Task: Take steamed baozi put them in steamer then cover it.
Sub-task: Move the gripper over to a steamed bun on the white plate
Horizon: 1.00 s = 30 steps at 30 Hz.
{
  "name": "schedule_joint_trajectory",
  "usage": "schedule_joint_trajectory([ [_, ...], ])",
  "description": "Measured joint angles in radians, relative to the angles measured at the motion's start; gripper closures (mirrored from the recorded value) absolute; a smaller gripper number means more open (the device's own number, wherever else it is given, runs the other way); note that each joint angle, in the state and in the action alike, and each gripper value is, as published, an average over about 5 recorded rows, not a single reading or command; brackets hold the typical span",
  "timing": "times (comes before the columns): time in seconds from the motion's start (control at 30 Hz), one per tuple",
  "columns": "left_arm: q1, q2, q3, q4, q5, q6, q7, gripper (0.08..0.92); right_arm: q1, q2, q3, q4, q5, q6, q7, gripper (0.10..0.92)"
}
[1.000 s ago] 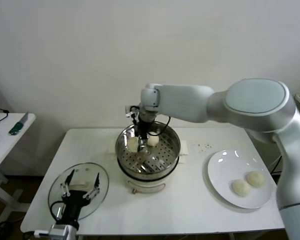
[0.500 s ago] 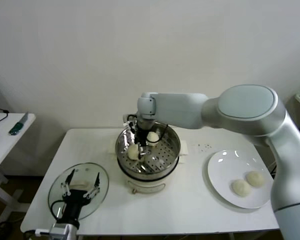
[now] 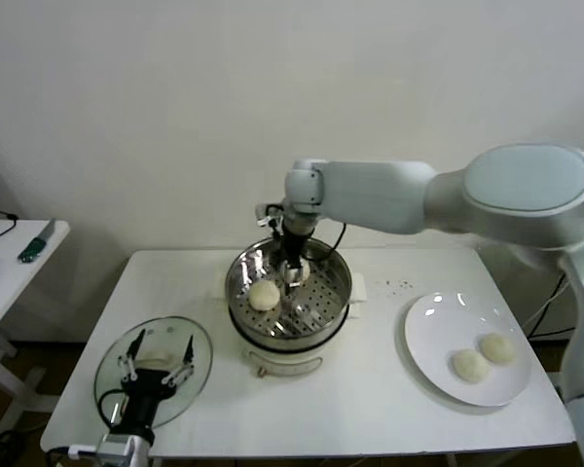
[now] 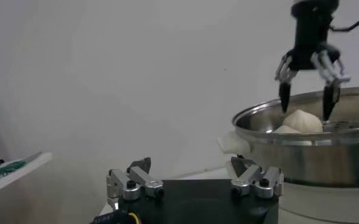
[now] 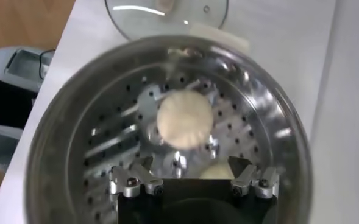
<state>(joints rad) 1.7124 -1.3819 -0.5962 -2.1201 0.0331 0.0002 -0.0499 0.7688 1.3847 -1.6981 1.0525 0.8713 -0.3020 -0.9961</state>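
Note:
The steamer [image 3: 323, 299] stands mid-table, a shiny steel pot with a perforated tray. One baozi [image 3: 264, 294] lies on the tray, and a second [image 5: 213, 172] lies right under my right gripper [image 3: 292, 265]. That gripper hangs open just above the pot's rim, its fingertips [image 4: 286, 97] spread over the buns and holding nothing. Two more baozi [image 3: 469, 365] [image 3: 497, 348] rest on the white plate [image 3: 433, 321] at the right. My left gripper [image 3: 156, 362] waits open over the glass lid [image 3: 112, 365] at the front left, empty.
A small white side table [image 3: 10, 272] with tools stands off to the left. The steamer's white base [image 3: 287, 362] has a handle facing me. The glass lid [image 5: 167, 12] also shows beyond the pot in the right wrist view.
My right gripper has opened and let a baozi go inside the steamer, then risen slightly and shifted right. The left arm has not moved.

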Motion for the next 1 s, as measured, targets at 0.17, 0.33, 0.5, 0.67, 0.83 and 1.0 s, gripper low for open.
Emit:
schedule_joint_trajectory([
  [0.17,-0.004,0.005,0.000,0.002,0.000,0.003,-0.003,0.177,0.041,-0.128,0.002,0.077,-0.057,0.019,-0.020,0.203],
  [0.33,-0.006,0.005,-0.006,0.002,0.000,0.006,-0.004,0.177,0.055,-0.265,0.001,0.153,-0.141,0.032,-0.035,0.203],
  [0.5,-0.004,-0.002,-0.008,0.001,0.005,0.007,-0.005,0.177,0.038,-0.397,0.005,0.216,-0.234,0.045,-0.042,0.203],
  [0.67,0.004,-0.011,-0.012,-0.002,0.014,0.009,-0.007,0.177,-0.019,-0.519,0.026,0.260,-0.342,0.062,-0.046,0.203],
  [0.83,0.008,-0.018,-0.017,-0.004,0.023,0.013,-0.009,0.177,-0.115,-0.631,0.075,0.278,-0.450,0.080,-0.050,0.203],
  [1.0,0.009,-0.023,-0.019,0.001,0.023,0.015,-0.013,0.177,-0.215,-0.708,0.139,0.278,-0.543,0.101,-0.057,0.203],
])
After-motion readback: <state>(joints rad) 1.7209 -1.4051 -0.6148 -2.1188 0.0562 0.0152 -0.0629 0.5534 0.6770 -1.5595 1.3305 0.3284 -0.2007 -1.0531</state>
